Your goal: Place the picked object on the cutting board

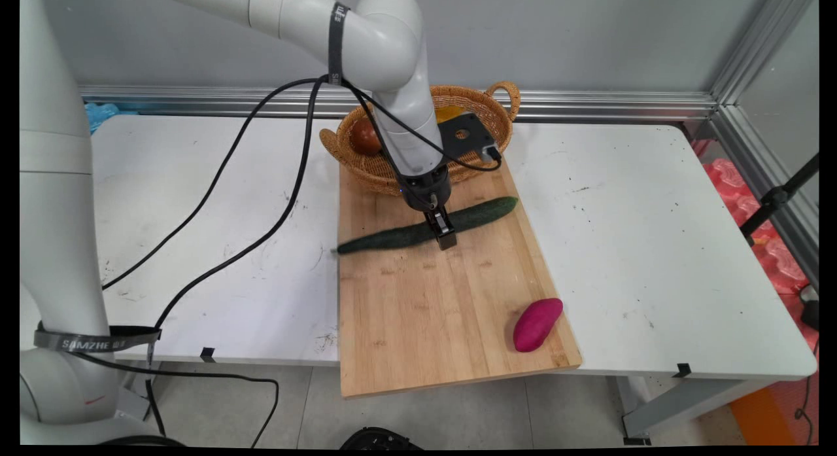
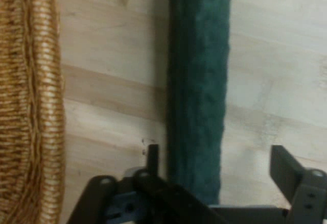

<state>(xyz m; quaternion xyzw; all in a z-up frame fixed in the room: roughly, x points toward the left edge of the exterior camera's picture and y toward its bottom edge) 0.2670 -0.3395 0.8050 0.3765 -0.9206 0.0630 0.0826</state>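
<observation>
Straddling cucumber (image 1: 425, 228), pincer (image 1: 444, 237); tomato (image 1: 365, 137) in basket (image 1: 500, 116)

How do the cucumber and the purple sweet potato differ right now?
The cucumber is long, thin and dark green; the sweet potato is short, plump and magenta. The cucumber lies between the gripper fingers near the basket; the sweet potato lies apart, untouched. Both rest on the cutting board.

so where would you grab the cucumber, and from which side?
Around its middle, from straight above, jaws across the narrow width. The cucumber lies flat on the cutting board, long and slim, so a mid-length hold should keep it balanced. The basket sits close on the far side; keep the far jaw clear of it. The gripper already straddles it there, jaws open.
</observation>
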